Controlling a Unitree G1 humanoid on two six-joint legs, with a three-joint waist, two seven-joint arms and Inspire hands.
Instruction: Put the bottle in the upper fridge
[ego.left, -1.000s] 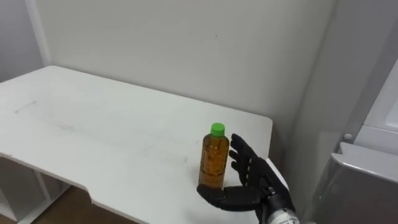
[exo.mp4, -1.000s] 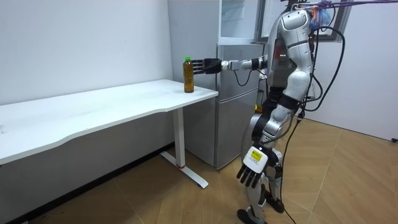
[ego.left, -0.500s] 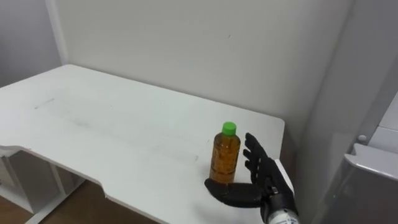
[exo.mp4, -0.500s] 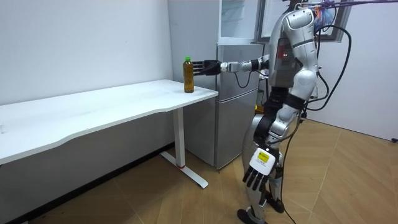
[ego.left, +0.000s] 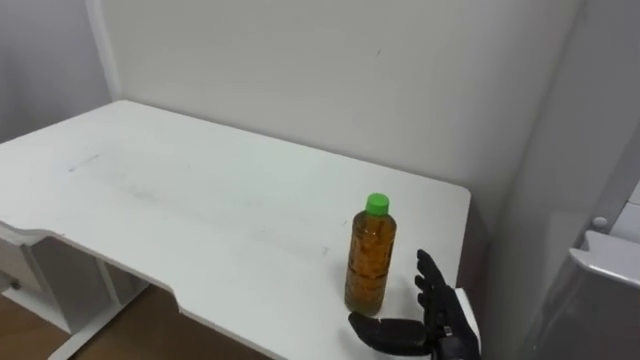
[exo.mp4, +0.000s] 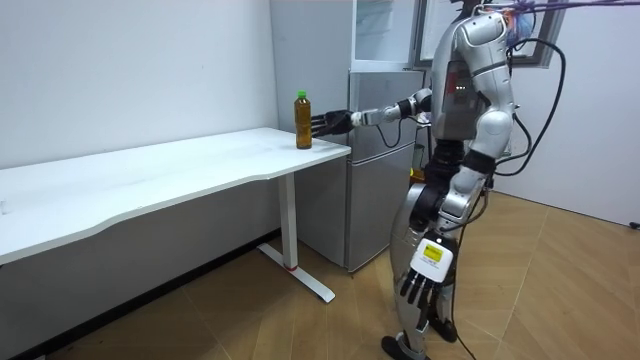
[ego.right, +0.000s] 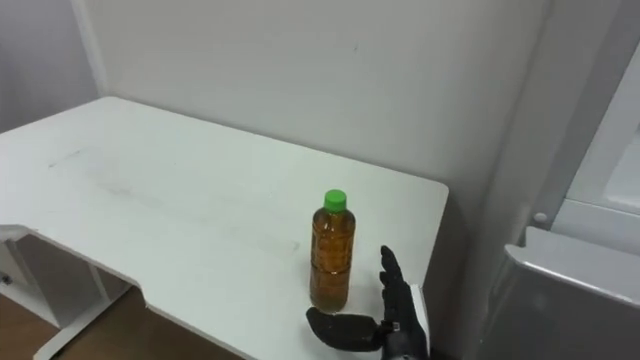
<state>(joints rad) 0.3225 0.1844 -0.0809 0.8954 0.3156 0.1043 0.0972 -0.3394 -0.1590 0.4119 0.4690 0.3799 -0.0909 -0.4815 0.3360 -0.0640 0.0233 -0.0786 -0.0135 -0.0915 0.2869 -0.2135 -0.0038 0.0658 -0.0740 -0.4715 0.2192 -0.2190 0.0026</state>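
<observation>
Left hand (exo.mp4: 423, 286): hangs beside the leg in the room view, fingers loose, empty
Right hand (ego.left: 440, 322): low over the counter's near right corner, fingers (ego.left: 429, 282) straight and spread, thumb stretched sideways, holding nothing, just beside the bottle
Bottle (ego.left: 369, 257): amber liquid, green cap, upright on the white counter (ego.left: 190, 205) near its right end
Fridge (ego.left: 603, 290): grey, right of the counter, against the back wall (ego.left: 330, 70)

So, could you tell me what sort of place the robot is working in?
Probably a plain room in a home or lab: a silver fridge stands beside a long white table, on a wood-patterned floor, with bare white walls.
</observation>
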